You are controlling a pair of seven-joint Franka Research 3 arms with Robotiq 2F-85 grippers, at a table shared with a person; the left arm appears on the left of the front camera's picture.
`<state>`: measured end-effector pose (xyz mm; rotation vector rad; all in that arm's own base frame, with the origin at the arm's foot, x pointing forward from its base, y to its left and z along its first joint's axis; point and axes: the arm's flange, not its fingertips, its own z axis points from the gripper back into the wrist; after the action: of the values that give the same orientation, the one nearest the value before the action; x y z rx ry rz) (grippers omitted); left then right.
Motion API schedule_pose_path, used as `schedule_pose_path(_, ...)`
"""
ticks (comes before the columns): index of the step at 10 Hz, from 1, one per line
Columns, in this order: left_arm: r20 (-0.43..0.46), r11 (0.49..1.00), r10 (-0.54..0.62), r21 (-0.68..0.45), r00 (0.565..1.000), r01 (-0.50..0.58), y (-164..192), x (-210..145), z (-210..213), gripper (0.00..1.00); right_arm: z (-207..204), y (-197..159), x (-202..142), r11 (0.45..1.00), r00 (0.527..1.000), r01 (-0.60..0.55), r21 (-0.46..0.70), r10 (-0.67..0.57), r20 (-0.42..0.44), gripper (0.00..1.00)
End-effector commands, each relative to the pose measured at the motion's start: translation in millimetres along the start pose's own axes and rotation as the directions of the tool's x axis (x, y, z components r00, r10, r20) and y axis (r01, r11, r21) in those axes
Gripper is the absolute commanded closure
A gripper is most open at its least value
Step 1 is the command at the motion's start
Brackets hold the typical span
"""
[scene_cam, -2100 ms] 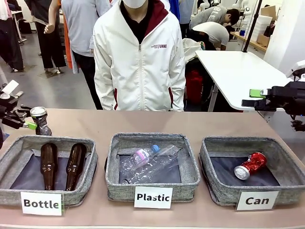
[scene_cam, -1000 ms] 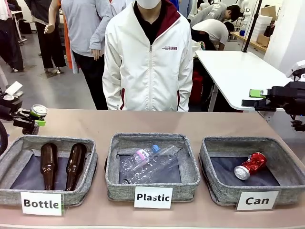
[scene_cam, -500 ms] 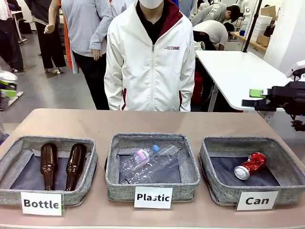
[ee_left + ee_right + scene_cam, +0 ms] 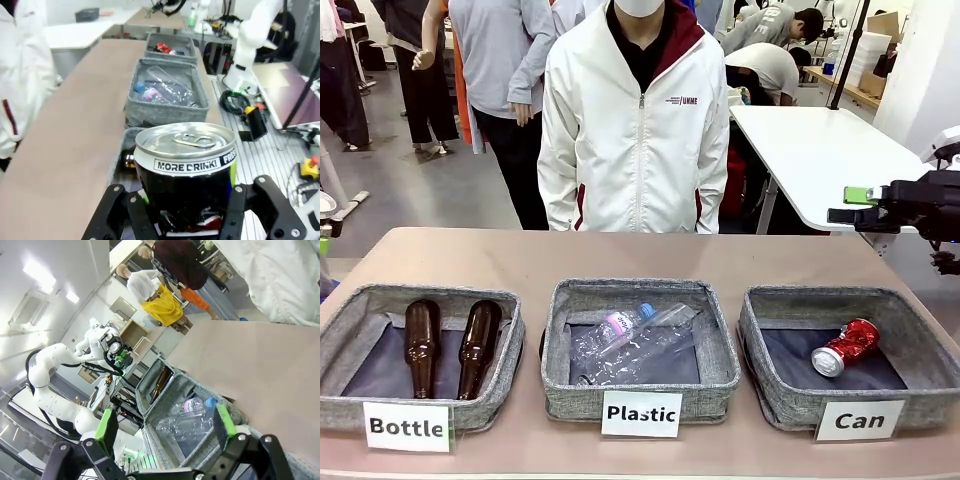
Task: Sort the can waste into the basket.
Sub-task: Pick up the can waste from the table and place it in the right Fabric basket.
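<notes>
Baskets stand in a row along the near edge of a tan table (image 4: 500,255), each grey fabric with a white label. Nearest on the robot's left, the "Bottle" basket (image 4: 345,335) holds two brown glass bottles (image 4: 422,340) lying side by side. In the middle, the "Plastic" basket (image 4: 560,350) holds clear plastic bottles (image 4: 640,340). On the robot's right, the "Can" basket (image 4: 755,345) holds a dented red can (image 4: 845,347) lying on its side on the dark lining.

Seen from its wrist camera, the left gripper (image 4: 186,210) is clamped on a dark can (image 4: 185,175) with a silver top, held upright between its fingers, above the left end of the table, apart from the baskets. The band near its rim reads "MORE DRINK!".

At the right side, the right gripper (image 4: 165,432) hangs above the table with its jaws spread wide, green pads (image 4: 107,426) apart and nothing between them.

Beyond the table stands a person in a white jacket (image 4: 635,130).
</notes>
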<state>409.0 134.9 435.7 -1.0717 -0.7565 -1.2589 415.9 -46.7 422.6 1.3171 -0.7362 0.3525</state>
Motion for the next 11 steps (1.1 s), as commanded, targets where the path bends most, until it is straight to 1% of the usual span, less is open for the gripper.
schedule_pose_path(1, -0.004, 1.000, 0.019, 0.010, 1.000, -0.019, 8.2, 14.6, 20.1, 1.00, 1.5, 1.0, 2.4, 1.000, 1.000, -0.004, 0.008, 0.004, 0.001, 0.00)
schedule_pose_path(3, -0.004, 1.000, 0.019, 0.010, 1.000, -0.019, 8.2, 14.6, 20.1, 1.00, 1.5, 1.0, 2.4, 1.000, 1.000, -0.004, 0.008, 0.004, 0.001, 0.00)
schedule_pose_path(4, -0.011, 1.000, 0.005, 0.016, 1.000, -0.005, 4.8, 7.4, 12.5, 1.00, 1.5, 1.0, 2.4, 1.000, 1.000, -0.004, 0.008, 0.004, 0.001, 0.00)
schedule_pose_path(5, -0.017, 0.999, 0.009, 0.053, 1.000, -0.008, -4.8, 24.0, -15.4, 1.00, 0.0, 0.0, 0.0, 1.000, 1.000, 0.000, 0.000, 0.000, 0.000, 0.00)
schedule_pose_path(6, 0.024, 0.999, -0.015, 0.030, 1.000, 0.014, -10.8, 60.2, -53.3, 1.00, 6.2, 33.8, 14.3, 0.997, 0.999, -0.022, -0.067, 0.020, -0.038, 0.00)
schedule_pose_path(7, 0.025, 0.999, -0.031, 0.037, 0.999, 0.030, -12.7, 106.6, -97.4, 1.00, 10.4, 59.9, 17.6, 0.991, 0.991, -0.005, -0.133, -0.013, -0.134, 0.00)
schedule_pose_path(8, -0.048, 0.995, -0.075, 0.061, 0.996, 0.078, -9.2, 151.6, -137.9, 1.00, 23.8, 73.2, 14.0, 0.975, 0.981, 0.059, -0.214, -0.097, -0.170, 0.00)
schedule_pose_path(9, -0.079, 0.992, -0.120, 0.015, 0.990, 0.122, -7.3, 196.4, -184.8, 1.00, 45.7, 86.8, 4.5, 0.965, 0.965, 0.106, -0.239, -0.158, -0.209, 0.00)
schedule_pose_path(10, -0.037, 0.993, -0.113, 0.035, 0.993, 0.115, -2.5, 238.5, -238.8, 1.00, 73.3, 101.5, -7.3, 0.954, 0.965, 0.119, -0.274, -0.176, -0.194, 0.00)
schedule_pose_path(11, -0.052, 0.991, -0.129, 0.017, 0.990, 0.130, 9.3, 282.2, -301.5, 1.00, 104.1, 117.5, -25.6, 0.942, 0.960, 0.120, -0.314, -0.191, -0.206, 0.00)
